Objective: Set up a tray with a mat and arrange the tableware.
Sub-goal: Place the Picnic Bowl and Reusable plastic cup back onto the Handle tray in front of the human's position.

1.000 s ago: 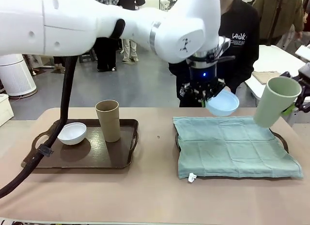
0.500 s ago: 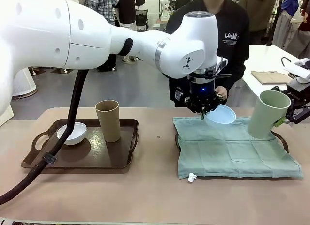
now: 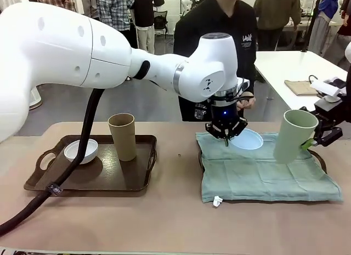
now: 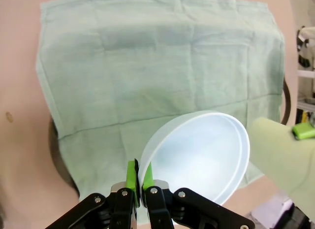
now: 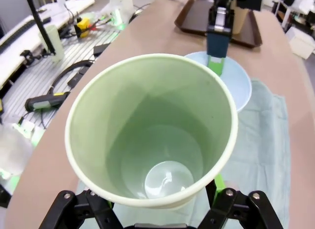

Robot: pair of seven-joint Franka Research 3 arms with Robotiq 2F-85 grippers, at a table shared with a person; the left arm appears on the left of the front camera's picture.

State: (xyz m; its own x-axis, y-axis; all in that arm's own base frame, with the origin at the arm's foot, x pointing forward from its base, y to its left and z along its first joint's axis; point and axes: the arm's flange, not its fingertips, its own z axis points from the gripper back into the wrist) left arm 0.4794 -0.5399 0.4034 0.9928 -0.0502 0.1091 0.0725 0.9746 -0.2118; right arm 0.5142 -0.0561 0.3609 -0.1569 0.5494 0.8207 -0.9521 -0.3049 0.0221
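Observation:
My left gripper [image 3: 226, 133] is shut on the rim of the light blue bowl [image 3: 248, 139], holding it tilted low over the far part of the green mat [image 3: 263, 167]. In the left wrist view the green pads [image 4: 131, 176] pinch the bowl's [image 4: 202, 155] edge above the mat [image 4: 147, 66]. The mat covers a dark tray [image 3: 321, 159]. My right gripper [image 3: 318, 139] is shut on the pale green cup [image 3: 290, 135], which leans over the mat's right side. The right wrist view looks down into the cup [image 5: 152, 135], with the bowl [image 5: 238, 83] beyond it.
A second dark tray [image 3: 131, 178] at the left holds a white bowl [image 3: 81, 151] and an upright tan-brown cup [image 3: 123, 136]. A person [image 3: 219, 24] in black stands at the far edge behind the mat. Bare table lies between the trays and along the front.
My left gripper has lowered the blue bowl toward the mat. My right gripper has brought the green cup down and to the left, over the mat's right side.

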